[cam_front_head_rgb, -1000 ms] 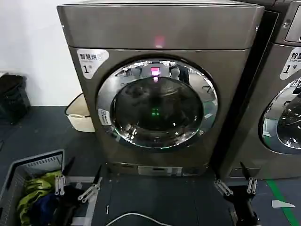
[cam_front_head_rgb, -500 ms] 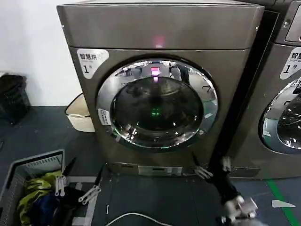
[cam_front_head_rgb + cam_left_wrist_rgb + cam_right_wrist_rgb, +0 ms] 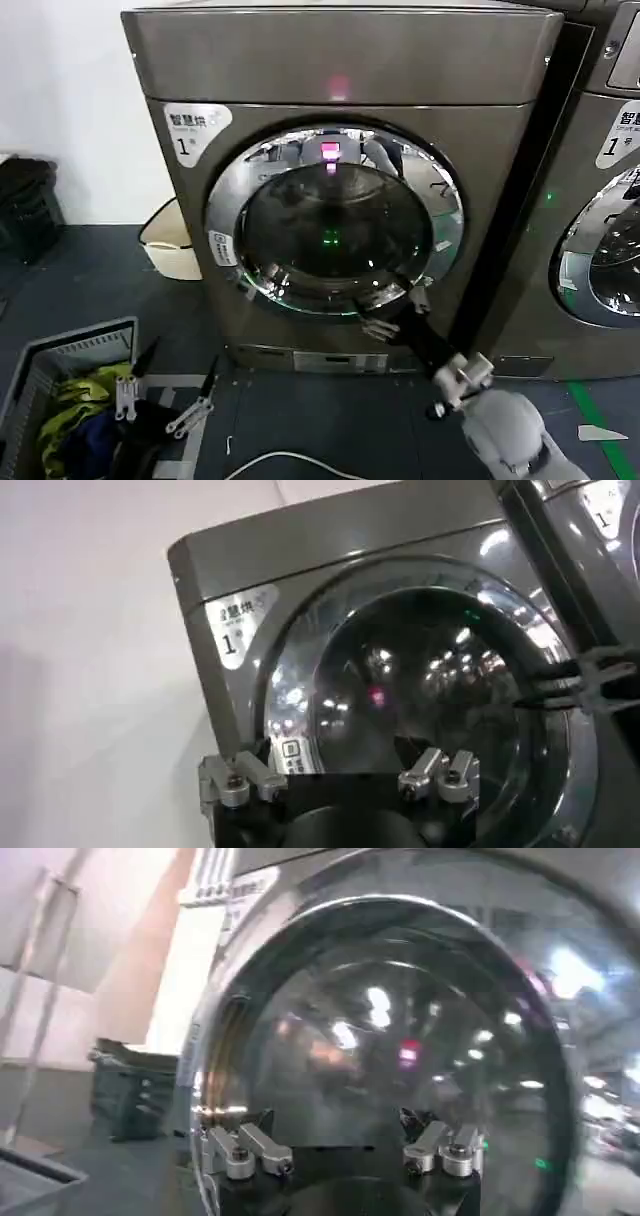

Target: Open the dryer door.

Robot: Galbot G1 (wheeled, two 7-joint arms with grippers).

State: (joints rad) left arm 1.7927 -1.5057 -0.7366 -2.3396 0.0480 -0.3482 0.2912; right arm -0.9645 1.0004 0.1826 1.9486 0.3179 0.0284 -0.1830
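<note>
The dark grey floor [image 3: 100, 280] carried pretty much everything. The boxy bronze-grey metal dryer [image 3: 340, 70] stood on it, with a matching grey second machine [image 3: 590, 200] just beside it. A cream plastic tub [image 3: 168, 250] sat by the dryer's side, a grey plastic laundry basket [image 3: 60, 365] of yellow and blue clothes nearer, plus a white cable [image 3: 290, 460].

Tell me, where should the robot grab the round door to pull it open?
Probably the door's chrome ring at its left rim, by the label, coming from the front. The right gripper is open already, and the ring is the only raised edge around the smooth glass.
</note>
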